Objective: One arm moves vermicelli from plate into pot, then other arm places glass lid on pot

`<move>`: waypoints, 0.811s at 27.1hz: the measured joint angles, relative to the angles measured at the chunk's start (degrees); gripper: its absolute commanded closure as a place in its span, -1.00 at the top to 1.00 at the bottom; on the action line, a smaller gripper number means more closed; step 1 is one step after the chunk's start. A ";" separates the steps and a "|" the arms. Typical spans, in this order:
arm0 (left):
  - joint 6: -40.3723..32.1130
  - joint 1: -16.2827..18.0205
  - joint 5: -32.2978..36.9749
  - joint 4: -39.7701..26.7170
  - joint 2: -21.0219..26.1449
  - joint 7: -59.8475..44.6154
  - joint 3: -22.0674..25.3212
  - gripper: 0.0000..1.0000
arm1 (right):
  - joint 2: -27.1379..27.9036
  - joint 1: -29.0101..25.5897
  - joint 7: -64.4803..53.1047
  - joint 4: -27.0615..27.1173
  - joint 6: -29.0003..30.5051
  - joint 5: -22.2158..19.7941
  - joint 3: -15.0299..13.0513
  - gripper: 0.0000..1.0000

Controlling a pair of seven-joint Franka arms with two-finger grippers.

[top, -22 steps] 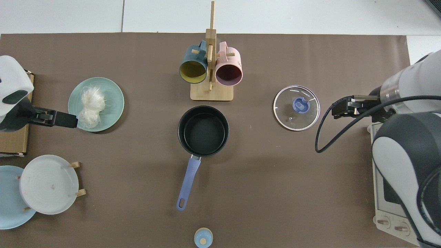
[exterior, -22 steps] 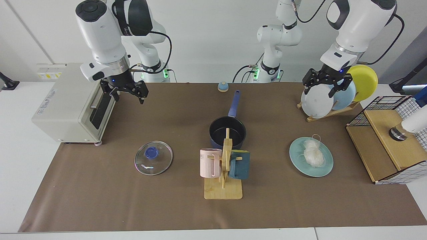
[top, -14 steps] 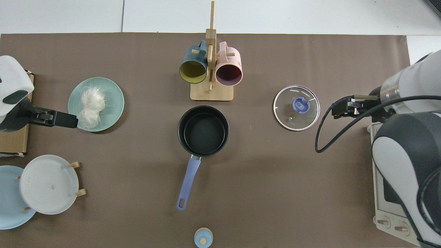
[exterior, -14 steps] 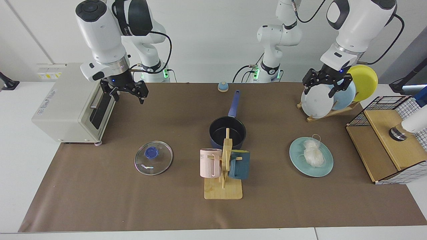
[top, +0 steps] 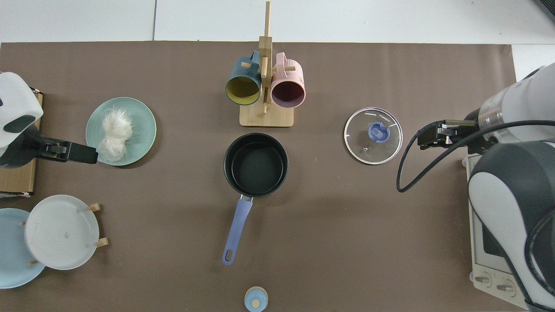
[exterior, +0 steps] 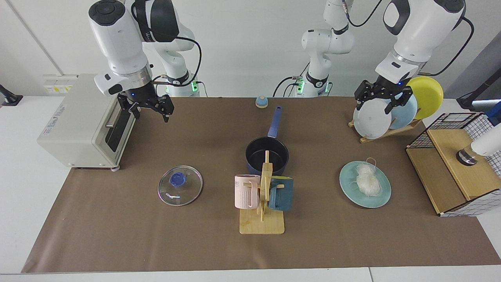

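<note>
Left jaws now off vermicelli (top: pixel 113 134)

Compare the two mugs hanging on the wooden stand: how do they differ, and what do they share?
The pink mug is ribbed outside and dark inside; the teal mug is smooth outside and yellow inside. Each hangs on its own side of the wooden stand. Both hang tipped on pegs and look alike in size.

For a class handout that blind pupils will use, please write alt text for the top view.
A dark pot with a blue handle sits empty mid-table, white vermicelli on a teal plate to one side, a glass lid to the other. The open left gripper is at the plate's edge, the open right gripper beside the lid. Two mugs hang on a wooden rack beyond the pot.
</note>
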 measured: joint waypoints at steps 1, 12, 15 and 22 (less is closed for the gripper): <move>0.00 0.04 0.00 0.00 0.00 -0.05 0.00 1.00 | 0.00 0.00 0.00 0.00 0.00 0.00 0.00 0.99; 0.46 1.10 0.00 0.00 0.00 -2.34 0.11 1.00 | 0.00 0.00 0.00 0.00 0.00 0.00 0.00 1.00; 0.89 1.45 0.00 0.00 0.00 -2.50 0.16 1.00 | 0.00 0.00 0.00 0.00 0.00 0.00 0.00 1.00; 1.77 1.72 0.00 0.00 0.06 -5.14 0.15 1.00 | 0.00 -1.33 0.00 0.00 0.00 0.00 -0.11 1.00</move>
